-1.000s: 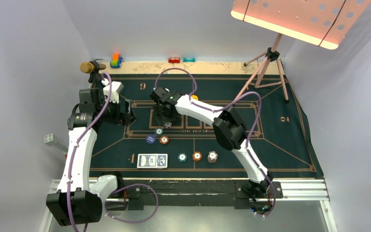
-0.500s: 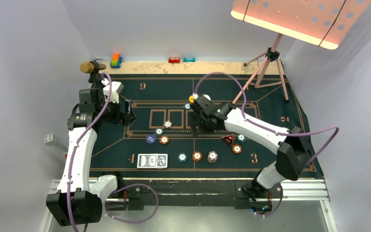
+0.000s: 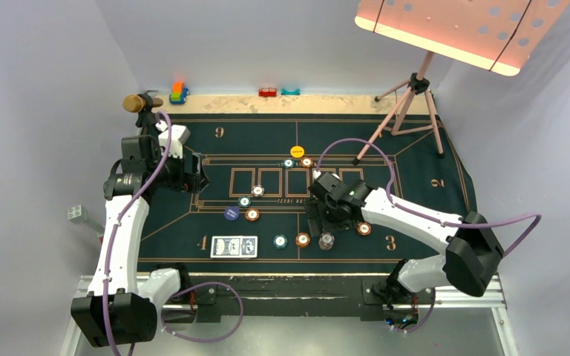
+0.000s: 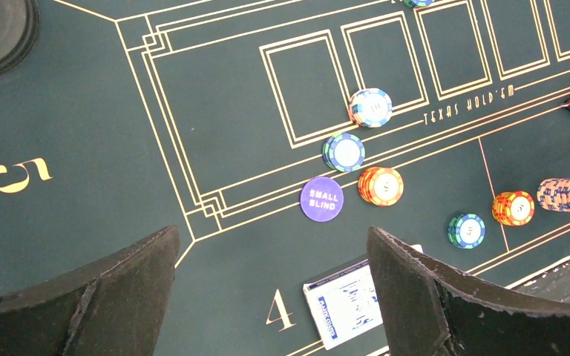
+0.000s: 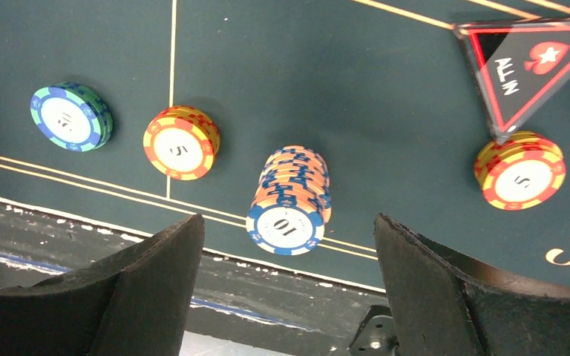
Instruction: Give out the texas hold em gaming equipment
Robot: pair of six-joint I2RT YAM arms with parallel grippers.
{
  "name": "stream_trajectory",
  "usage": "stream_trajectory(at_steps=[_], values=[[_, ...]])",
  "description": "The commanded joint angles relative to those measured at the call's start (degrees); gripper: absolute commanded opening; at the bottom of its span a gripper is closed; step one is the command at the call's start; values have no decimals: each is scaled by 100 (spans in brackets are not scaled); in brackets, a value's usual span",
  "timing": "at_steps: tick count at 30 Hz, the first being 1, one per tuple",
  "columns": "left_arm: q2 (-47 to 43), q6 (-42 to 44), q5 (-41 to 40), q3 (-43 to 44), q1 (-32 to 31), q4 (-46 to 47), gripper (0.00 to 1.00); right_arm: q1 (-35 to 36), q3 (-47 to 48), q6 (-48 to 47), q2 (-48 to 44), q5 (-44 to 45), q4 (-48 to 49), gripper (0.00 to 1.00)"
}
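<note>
Flanking the chip stack [image 5: 289,200], orange chips [image 5: 181,141], triangle marker [image 5: 523,70] beyond; right jaws and left jaws released.

**Right arm [image 3: 408,215], change over one second.** The arm has swung from the far-left outlined boxes, across the centre of the mat [image 3: 260,130], to the mat's near edge. The right gripper [image 3: 321,222] was above the pale chip [image 3: 257,190] and now hangs over the tall chip stack [image 3: 326,240]. The elbow has moved from mid-layout to the near right corner, and the purple cable [image 3: 523,216] now trails past the mat's right edge. The sweep has fully uncovered the yellow disc [image 3: 297,151], a teal chip [image 3: 288,163] and an orange chip [image 3: 306,162]. The orange chip by the numeral 3 [image 3: 364,228], hidden a second ago, now shows. The triangle marker [image 5: 523,67], exposed half a second ago, is now covered from above by the arm.
</note>
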Motion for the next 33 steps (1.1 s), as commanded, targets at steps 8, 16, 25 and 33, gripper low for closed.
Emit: stream_trajectory(at_steps=[8, 16, 25, 33], values=[[-87, 71, 45, -24, 42, 130, 100, 219, -248, 250, 299, -182, 432, 86], [-82, 76, 42, -28, 41, 134, 100, 238, -325, 286, 334, -10, 426, 71], [-86, 79, 36, -26, 39, 128, 100, 238, -346, 277, 392, 111, 408, 59], [-94, 81, 35, -30, 37, 126, 100, 238, -375, 269, 413, 196, 389, 49]])
